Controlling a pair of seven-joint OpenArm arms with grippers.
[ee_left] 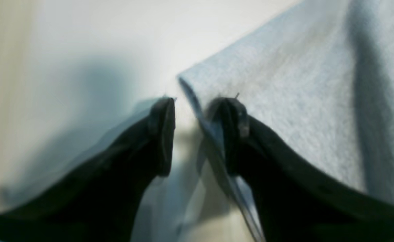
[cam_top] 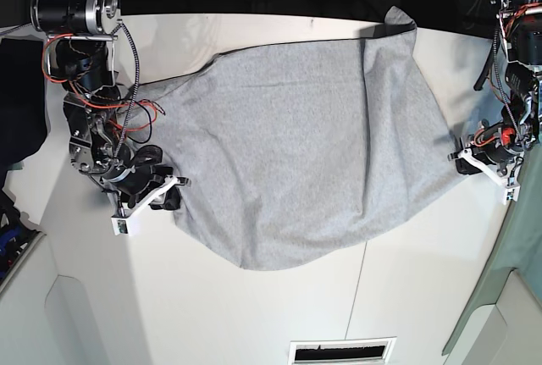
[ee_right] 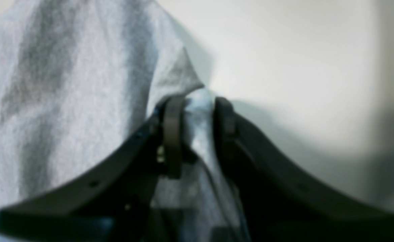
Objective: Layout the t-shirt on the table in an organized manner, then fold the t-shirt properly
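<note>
The grey t-shirt [cam_top: 313, 145] lies spread, with ripples, over the white table [cam_top: 279, 314]. My right gripper [cam_top: 165, 194] sits at the shirt's left edge in the base view. In the right wrist view that gripper [ee_right: 198, 104] is partly open and closing on a bunched fold of the t-shirt [ee_right: 65, 84] that fills the gap between its fingers. My left gripper [cam_top: 461, 160] is at the shirt's right edge. In the left wrist view it [ee_left: 197, 107] stands open around a corner hem of the t-shirt [ee_left: 284, 84]; the hem runs beside one finger, with bare table [ee_left: 82, 50] showing beside the other.
A thin dark seam [cam_top: 360, 289] runs across the table's front part, and a slotted vent [cam_top: 339, 352] sits at the front edge. Red and black cables [cam_top: 127, 111] hang along the arm on the left. A dark cloth [cam_top: 21, 102] lies off the table's left side.
</note>
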